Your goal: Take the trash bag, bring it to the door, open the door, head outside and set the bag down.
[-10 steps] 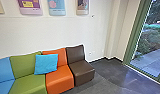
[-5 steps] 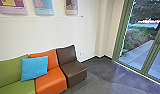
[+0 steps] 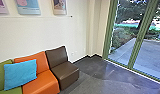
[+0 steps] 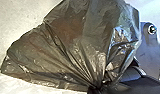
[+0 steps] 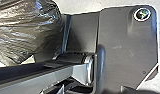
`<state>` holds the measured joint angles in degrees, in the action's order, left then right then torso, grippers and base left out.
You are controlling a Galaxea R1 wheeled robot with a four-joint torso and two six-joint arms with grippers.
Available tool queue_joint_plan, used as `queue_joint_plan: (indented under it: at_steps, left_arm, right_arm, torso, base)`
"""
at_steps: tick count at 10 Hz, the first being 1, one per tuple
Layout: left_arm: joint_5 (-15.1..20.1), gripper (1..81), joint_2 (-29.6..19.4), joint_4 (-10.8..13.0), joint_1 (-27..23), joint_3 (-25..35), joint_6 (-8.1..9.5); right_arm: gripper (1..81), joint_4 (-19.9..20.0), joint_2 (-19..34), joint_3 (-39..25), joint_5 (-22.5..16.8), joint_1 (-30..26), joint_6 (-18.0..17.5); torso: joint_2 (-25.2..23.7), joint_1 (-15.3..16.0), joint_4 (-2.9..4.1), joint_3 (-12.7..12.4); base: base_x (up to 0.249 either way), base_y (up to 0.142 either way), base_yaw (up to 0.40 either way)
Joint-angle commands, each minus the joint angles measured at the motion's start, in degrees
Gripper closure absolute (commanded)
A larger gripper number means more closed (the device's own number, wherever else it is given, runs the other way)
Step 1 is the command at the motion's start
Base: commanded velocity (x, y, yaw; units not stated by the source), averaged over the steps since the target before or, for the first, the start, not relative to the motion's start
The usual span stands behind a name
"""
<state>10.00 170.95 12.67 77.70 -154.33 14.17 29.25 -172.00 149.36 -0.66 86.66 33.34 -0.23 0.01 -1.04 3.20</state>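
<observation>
The dark, shiny trash bag [image 4: 78,42] shows large in the left wrist view, its plastic gathered into tight folds at a bunched neck. My left gripper [image 4: 93,89] is shut on that neck. Part of the same bag [image 5: 26,30] also appears in the right wrist view, beside the robot's dark base plate; the state of my right gripper cannot be made out. In the head view, a green-framed glass door [image 3: 136,47] stands at the right, with paving and plants visible through it.
Joined seats line the white wall at the left: a green one, an orange one [image 3: 41,82] and a brown one [image 3: 64,72]. A blue cushion [image 3: 20,73] leans on them. Dark grey floor [image 3: 96,72] runs between the seats and the glass.
The head camera has turned to the right, bringing more of the green-framed glass and the paving outside into view, while the blue seat has left it.
</observation>
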Motion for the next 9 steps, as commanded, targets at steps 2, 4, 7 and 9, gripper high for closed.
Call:
queue_joint_plan:
  at_steps: [2,4,7,9]
  left_arm:
    - [2.84,81.1,-0.34,0.17,-3.56,-0.09,-0.10]
    - [2.84,81.1,-0.43,0.17,-3.56,-0.09,-0.10]
    - [2.75,81.1,-0.34,0.17,-3.65,-0.09,-0.10]
    - [2.75,81.1,-0.25,0.17,-3.65,-0.35,-0.10]
  right_arm:
    - [1.0,-0.33,-0.13,-0.39,-4.09,-2.50,0.15]
    - [1.0,-0.33,-0.21,-0.40,-4.09,-2.50,0.15]
    - [1.0,-0.33,-0.31,-0.31,-4.09,-2.59,0.15]
    - [1.0,-0.33,-0.39,-0.31,-4.09,-2.50,0.15]
  torso:
    - [0.00,0.00,0.00,0.00]
    - [0.00,0.00,0.00,0.00]
    - [0.00,0.00,0.00,0.00]
    - [0.00,0.00,0.00,0.00]
  base:
    - [0.000,0.000,-0.307]
    - [0.000,0.000,-0.324]
    - [0.000,0.000,-0.324]
    - [0.000,0.000,-0.337]
